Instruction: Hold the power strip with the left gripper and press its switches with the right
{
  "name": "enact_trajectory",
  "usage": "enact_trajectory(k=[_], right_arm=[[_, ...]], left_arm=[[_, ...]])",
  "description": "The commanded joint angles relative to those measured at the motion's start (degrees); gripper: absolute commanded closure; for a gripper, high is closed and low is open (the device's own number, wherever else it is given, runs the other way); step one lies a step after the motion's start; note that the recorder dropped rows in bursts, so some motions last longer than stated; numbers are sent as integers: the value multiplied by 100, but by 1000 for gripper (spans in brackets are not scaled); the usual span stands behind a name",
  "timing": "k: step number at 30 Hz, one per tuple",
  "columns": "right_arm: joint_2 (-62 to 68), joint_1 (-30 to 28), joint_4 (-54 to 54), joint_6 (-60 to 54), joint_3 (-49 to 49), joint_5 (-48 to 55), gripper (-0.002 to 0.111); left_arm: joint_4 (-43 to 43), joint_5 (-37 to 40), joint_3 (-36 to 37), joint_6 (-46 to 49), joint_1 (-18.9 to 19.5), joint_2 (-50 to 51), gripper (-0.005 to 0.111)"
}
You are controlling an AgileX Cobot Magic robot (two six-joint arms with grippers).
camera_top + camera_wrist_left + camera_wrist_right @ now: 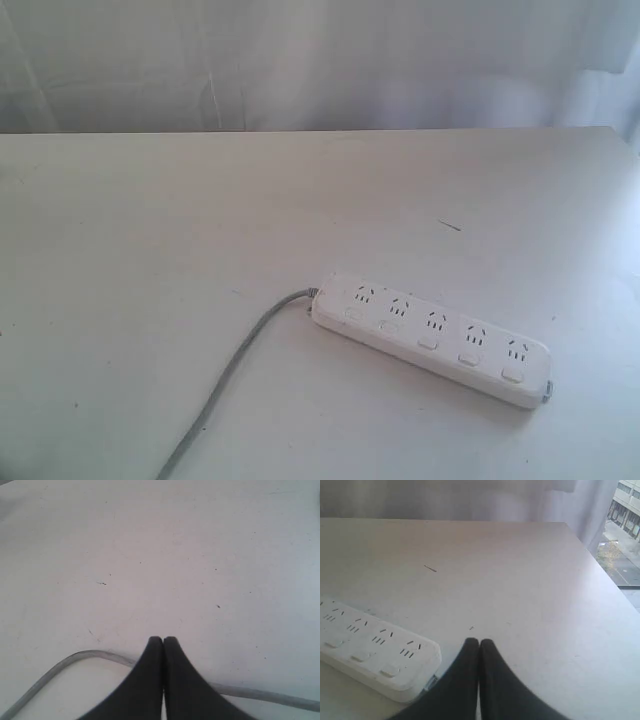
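The power strip [430,338] lies loose at the near right of the bench [150,250]. The left end effector [163,640] and right end effector [479,642] are both pinched together, empty. Pressing the switches [428,343] before the strip is pinned would likely skid it; the cord [235,375] might snag.

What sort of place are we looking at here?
Likely an indoor workroom or lab above street level: a plain pale table with a power strip on it, a white curtain behind, and a window beside the table showing a building and road below.
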Motion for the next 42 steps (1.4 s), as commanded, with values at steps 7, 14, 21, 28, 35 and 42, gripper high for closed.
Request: enact_trajectory(k=[7,14,21,28,35,42], right_arm=[[-31,-26,-10,2,35,-26,108],[-31,-26,-10,2,35,-26,108],[-31,-26,-10,2,35,-26,108],[-31,-26,-10,2,35,-26,108],[-31,-26,-10,2,35,-26,108],[-31,-26,-10,2,35,-26,108]], left_arm=[[62,-473,36,270,7,16,107],[-747,-2130,-223,-1576,7,16,107],[-721,-1682,-836,-1429,7,16,107],[-1050,-498,-1684,-323,7,16,107],[-3446,959,-2383,2743,7,16,107],[-5124,855,-2447,3724,7,16,107]])
